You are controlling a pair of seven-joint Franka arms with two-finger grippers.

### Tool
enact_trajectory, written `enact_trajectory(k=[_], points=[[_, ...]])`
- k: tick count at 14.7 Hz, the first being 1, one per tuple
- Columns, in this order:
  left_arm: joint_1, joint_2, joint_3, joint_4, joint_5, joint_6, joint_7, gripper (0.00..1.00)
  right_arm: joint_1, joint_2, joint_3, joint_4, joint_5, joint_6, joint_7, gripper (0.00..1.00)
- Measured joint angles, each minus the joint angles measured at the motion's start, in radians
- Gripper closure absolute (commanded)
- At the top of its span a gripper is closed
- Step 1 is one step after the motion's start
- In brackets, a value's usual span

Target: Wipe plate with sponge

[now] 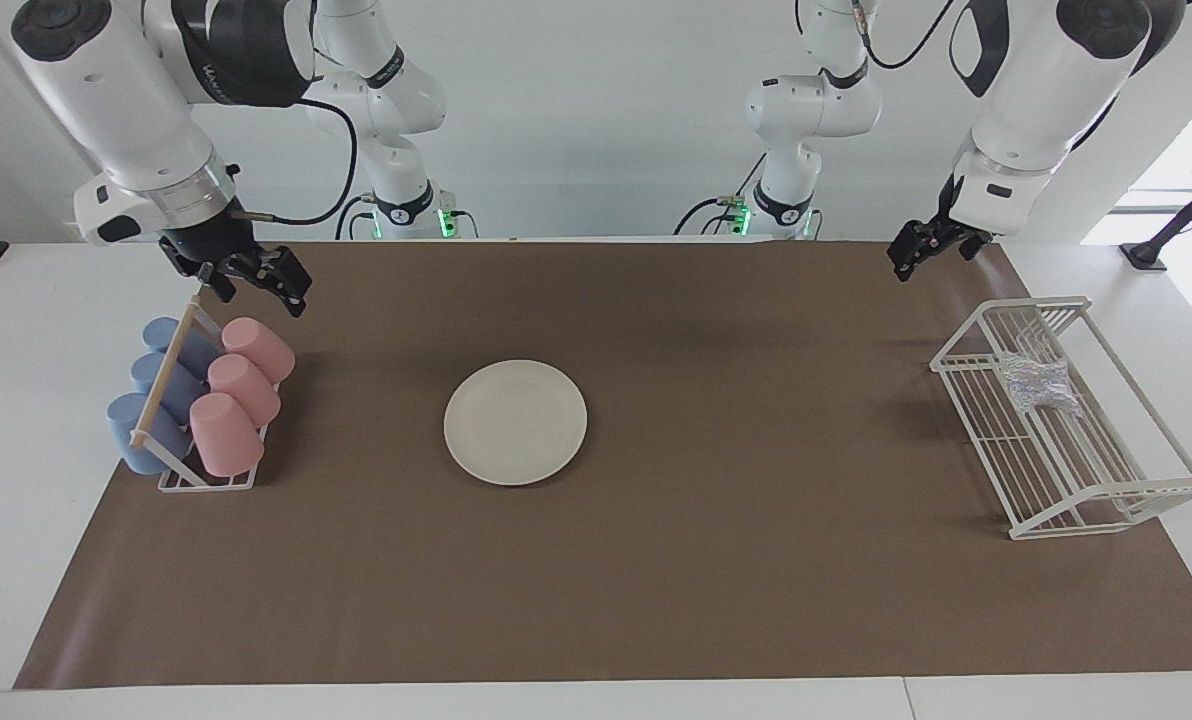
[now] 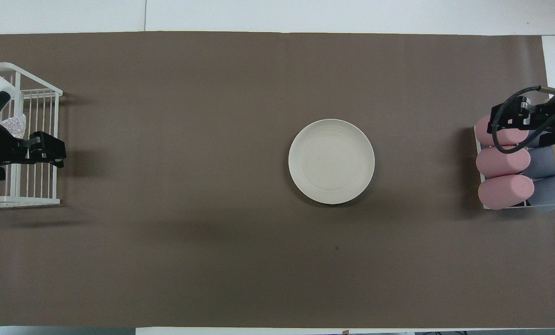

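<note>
Both tools open and empty: left tool (image 1: 924,250) at upper right above rack (image 1: 966,352), right tool (image 1: 252,279) waits over cups (image 1: 239,400). Risk: fingers snag rack wires reaching sponge (image 1: 1034,383), shifting it; plate (image 1: 515,422) unwiped

Brown mat (image 1: 716,560); white wire rack (image 1: 1106,500); pink cups (image 1: 241,395), blue cups (image 1: 146,400) in holder (image 1: 206,482)

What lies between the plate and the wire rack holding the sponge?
Nothing: between the plate and the wire rack with the sponge, only bare brown mat, clearest overhead.
</note>
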Motion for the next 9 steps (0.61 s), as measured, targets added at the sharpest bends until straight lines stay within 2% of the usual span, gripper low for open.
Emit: enact_trajectory(k=[2, 6, 9], points=[[-0.024, 0.038, -0.002, -0.036, 0.128, 0.028, -0.005, 0.0, 0.0, -0.001, 0.0, -0.006, 0.0, -0.001, 0.127, 0.0], [-0.064, 0.196, -0.004, -0.049, 0.401, 0.063, -0.028, 0.0, 0.003, -0.009, 0.005, -0.019, 0.001, -0.018, 0.395, 0.0], [-0.063, 0.281, -0.001, -0.048, 0.573, 0.075, -0.029, 0.0, 0.022, -0.021, 0.021, -0.021, 0.001, -0.034, 0.471, 0.0]])
